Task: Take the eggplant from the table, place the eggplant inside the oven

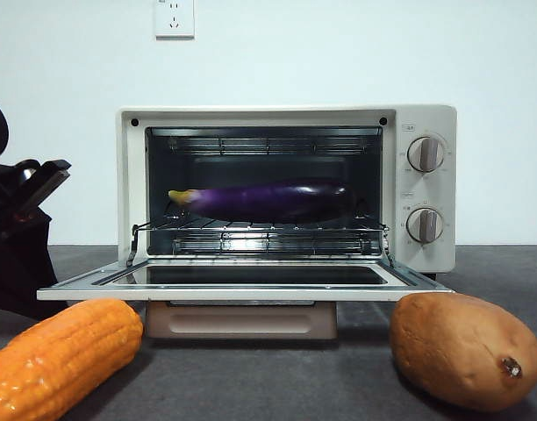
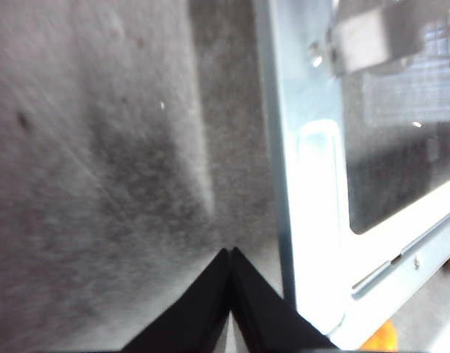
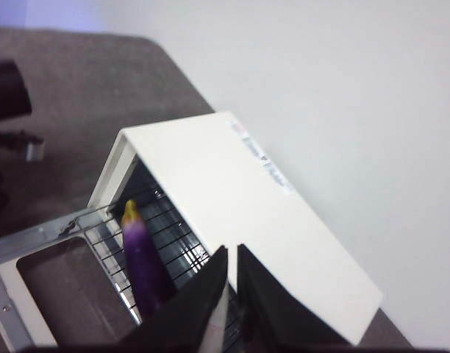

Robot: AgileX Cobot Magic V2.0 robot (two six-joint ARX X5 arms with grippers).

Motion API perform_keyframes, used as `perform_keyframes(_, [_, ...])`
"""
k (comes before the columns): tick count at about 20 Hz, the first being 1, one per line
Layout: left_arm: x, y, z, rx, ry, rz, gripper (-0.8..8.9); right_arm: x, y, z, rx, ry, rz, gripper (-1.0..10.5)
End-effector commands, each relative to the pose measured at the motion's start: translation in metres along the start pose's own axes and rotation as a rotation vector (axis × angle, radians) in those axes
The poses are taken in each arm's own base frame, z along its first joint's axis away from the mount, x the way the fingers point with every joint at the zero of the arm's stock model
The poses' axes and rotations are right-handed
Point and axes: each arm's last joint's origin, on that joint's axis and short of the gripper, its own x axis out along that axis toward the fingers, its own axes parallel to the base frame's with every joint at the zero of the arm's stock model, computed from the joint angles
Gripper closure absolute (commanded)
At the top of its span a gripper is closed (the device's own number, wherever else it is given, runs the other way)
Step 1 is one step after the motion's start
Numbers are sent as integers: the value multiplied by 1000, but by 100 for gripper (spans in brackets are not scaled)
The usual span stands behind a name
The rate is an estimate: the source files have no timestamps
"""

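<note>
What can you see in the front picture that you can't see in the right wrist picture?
Only the front view shows the oven's two knobs, the orange corn cob, the brown sweet potato and a wall socket.

Only the right wrist view shows the oven's flat top from above and the right gripper, its jaws nearly together, empty.

Both show the oven, its door folded open, and the eggplant lying on the wire rack inside.

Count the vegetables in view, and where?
3. Glossy dark purple eggplant lies on the wire rack inside the cream toaster oven. Orange corn cob and brown sweet potato lie on the dark grey table before its open door. None looks hidden.
</note>
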Motion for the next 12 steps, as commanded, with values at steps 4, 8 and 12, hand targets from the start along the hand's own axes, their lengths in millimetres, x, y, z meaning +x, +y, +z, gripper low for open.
perform_keyframes(4, [7,2,1,40,32,-133,810,-20,-10,3,44,-50,-2,942])
perform_keyframes(8, [8,0,0,63,36,-209,810,-28,-14,0,61,-54,-3,942])
perform_keyframes(12, [5,2,3,65,13,-259,810,-33,-15,-4,79,-33,5,942])
